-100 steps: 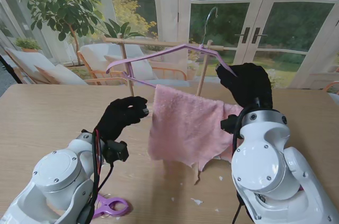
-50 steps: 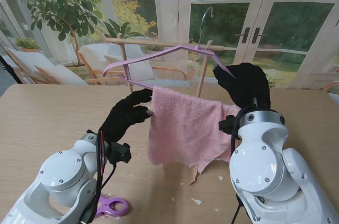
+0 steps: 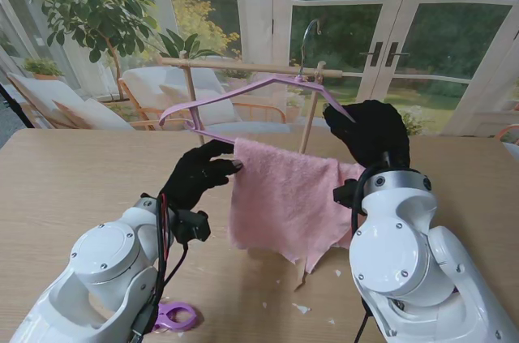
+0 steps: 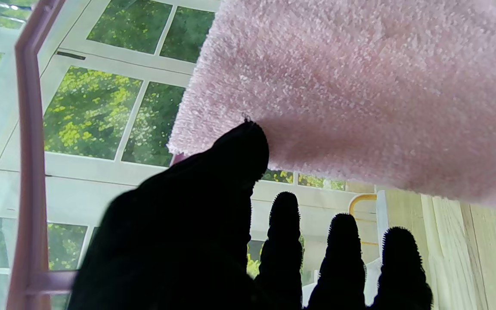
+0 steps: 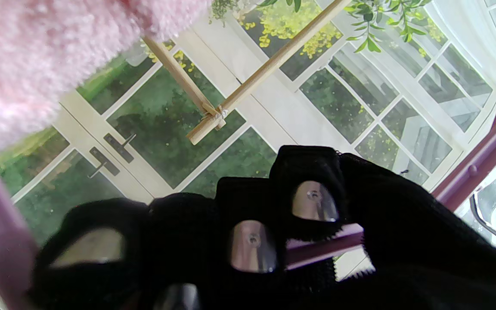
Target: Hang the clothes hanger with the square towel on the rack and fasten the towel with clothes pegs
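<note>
- Hanging step underway, not done: hanger [image 3: 243,96] held aloft at 12 o'clock in the stand view, metal hook [image 3: 307,35] at the rack's crossbar [image 3: 243,66]; cannot tell if hook sits on the bar or hangs just in front of it.
- Square towel [image 3: 284,193] draped over hanger's lower bar, hanging toward the surface [image 3: 73,173], lower edge ragged and uneven, close above the wood.
- Pegging not begun: no peg seen on towel. One purple peg [image 3: 174,315] lying on the surface at 7 o'clock, near the left arm, untouched.
- Right hand [image 3: 371,128] at 2 o'clock of the towel, fingers [image 5: 312,202] wrapped tight around hanger's right shoulder bar; purple bar visible through the grip in the right wrist view.
- Left hand [image 3: 199,177] at 9 o'clock of the towel, fingers loosely extended, not clenched; thumb tip [image 4: 243,142] touching towel's left edge in the left wrist view, other three fingertips apart and clear of it. Holding nothing, as far as visible.
- Hanger long axis running 9-to-3 o'clock, roughly parallel to the crossbar, left end tilted slightly nearer to me and lower. Hook pointing up toward 12.
- Left to do, by judgement: confirm hook seated, release, fetch peg, clip towel to the bar.
</note>
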`<action>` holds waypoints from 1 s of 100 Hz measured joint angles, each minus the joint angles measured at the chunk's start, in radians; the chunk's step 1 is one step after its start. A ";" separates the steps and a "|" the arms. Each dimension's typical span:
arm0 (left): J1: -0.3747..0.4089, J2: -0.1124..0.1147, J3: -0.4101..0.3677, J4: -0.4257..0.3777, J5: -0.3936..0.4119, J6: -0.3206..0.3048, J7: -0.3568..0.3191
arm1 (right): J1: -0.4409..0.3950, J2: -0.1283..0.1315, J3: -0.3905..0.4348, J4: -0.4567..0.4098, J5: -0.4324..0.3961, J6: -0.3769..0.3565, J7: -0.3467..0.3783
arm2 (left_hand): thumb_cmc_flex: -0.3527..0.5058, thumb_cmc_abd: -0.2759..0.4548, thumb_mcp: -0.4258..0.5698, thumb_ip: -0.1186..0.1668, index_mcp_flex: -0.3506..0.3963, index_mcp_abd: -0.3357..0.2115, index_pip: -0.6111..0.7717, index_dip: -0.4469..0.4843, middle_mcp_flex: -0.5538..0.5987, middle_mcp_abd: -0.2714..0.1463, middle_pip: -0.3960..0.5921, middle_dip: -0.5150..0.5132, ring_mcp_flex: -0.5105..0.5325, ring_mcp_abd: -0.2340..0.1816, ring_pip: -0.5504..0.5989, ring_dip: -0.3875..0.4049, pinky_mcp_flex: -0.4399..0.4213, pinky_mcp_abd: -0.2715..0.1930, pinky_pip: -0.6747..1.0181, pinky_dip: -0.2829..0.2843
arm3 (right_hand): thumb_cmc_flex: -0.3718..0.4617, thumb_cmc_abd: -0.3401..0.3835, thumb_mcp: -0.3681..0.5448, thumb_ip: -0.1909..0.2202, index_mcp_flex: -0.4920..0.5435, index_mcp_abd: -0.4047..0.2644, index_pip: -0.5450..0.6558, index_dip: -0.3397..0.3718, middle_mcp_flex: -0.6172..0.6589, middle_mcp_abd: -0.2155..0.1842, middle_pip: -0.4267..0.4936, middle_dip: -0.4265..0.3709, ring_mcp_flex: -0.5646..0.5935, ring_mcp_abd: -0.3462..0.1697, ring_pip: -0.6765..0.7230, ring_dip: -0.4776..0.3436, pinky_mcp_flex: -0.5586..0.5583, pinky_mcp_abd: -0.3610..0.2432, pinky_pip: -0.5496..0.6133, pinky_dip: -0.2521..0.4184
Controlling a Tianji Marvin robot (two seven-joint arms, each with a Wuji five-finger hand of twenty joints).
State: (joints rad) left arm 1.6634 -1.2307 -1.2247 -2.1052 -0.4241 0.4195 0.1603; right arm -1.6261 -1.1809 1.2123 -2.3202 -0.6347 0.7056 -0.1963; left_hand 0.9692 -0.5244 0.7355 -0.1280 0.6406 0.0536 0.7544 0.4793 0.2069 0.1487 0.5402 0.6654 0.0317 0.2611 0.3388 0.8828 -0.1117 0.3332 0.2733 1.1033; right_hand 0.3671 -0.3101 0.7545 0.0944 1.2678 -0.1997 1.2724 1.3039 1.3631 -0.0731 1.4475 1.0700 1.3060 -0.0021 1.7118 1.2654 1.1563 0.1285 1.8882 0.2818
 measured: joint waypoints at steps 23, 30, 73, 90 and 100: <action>-0.004 -0.014 0.003 -0.006 -0.063 0.005 0.045 | -0.003 0.003 0.008 0.002 -0.009 -0.006 0.008 | 0.087 0.075 -0.146 0.000 0.102 0.083 0.026 0.041 0.048 0.000 0.045 0.030 0.000 0.000 0.012 0.011 -0.021 -0.003 0.000 0.000 | 0.000 0.000 0.000 0.000 0.000 0.000 0.000 0.000 0.000 0.000 0.000 0.000 0.000 0.000 0.000 0.000 0.000 0.000 0.000 0.000; -0.003 -0.015 -0.003 -0.009 -0.062 0.005 0.044 | -0.006 0.003 0.015 0.002 -0.003 -0.006 0.006 | 0.087 0.075 -0.147 0.000 0.100 0.099 0.026 0.101 0.049 0.000 0.056 0.048 0.000 0.000 0.012 0.011 -0.022 -0.003 0.000 0.000 | 0.000 0.000 0.000 0.000 0.000 0.000 0.000 0.000 0.000 0.000 0.000 0.000 0.000 0.000 0.000 0.000 0.000 0.000 0.000 0.000; -0.004 -0.025 -0.081 0.010 -0.079 0.031 0.052 | -0.021 -0.001 0.040 -0.021 0.024 0.006 -0.009 | 0.084 0.074 -0.174 -0.031 0.099 0.105 0.012 0.210 0.049 0.000 0.070 0.073 0.000 0.000 0.011 0.011 -0.025 -0.015 0.000 0.000 | 0.013 -0.021 0.000 0.000 0.000 0.004 0.000 0.000 0.000 0.000 0.003 0.000 0.000 0.000 0.005 0.005 0.000 0.000 0.003 0.000; 0.008 -0.013 -0.093 0.027 -0.041 0.014 -0.040 | -0.004 -0.012 0.030 -0.019 0.075 0.032 -0.041 | 0.083 0.074 -0.184 -0.031 0.099 0.100 0.012 0.220 0.049 0.000 0.070 0.074 0.000 0.000 -0.014 0.011 -0.027 -0.015 0.000 -0.001 | 0.028 -0.047 0.001 0.000 0.002 0.010 0.000 0.000 0.000 0.002 0.008 0.000 0.000 0.001 0.012 0.006 0.000 0.000 0.007 0.000; 0.029 0.009 -0.094 0.034 -0.007 -0.027 -0.118 | 0.007 -0.020 0.026 -0.017 0.099 0.042 -0.055 | 0.081 0.074 -0.187 -0.031 0.099 0.092 0.005 0.221 0.050 0.000 0.071 0.074 0.000 0.000 -0.017 0.011 -0.027 -0.015 0.000 -0.003 | 0.041 -0.074 0.002 0.000 0.011 0.022 -0.001 0.000 0.001 0.010 0.008 0.000 0.000 0.006 0.014 0.006 0.000 0.002 0.008 0.000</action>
State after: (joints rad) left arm 1.6928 -1.2215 -1.3185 -2.0708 -0.4308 0.3928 0.0419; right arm -1.6194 -1.2007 1.2387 -2.3373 -0.5352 0.7472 -0.2514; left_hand 1.0506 -0.4501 0.5487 -0.1592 0.7397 0.1455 0.7595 0.7006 0.2571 0.1486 0.6107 0.7391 0.0317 0.2610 0.3214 0.8941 -0.1385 0.3180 0.2733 1.1006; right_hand 0.4078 -0.3837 0.7568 0.0946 1.2787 -0.1772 1.2718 1.3039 1.3636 -0.0628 1.4553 1.0699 1.3060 0.0044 1.7261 1.2716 1.1563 0.1301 1.8960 0.2821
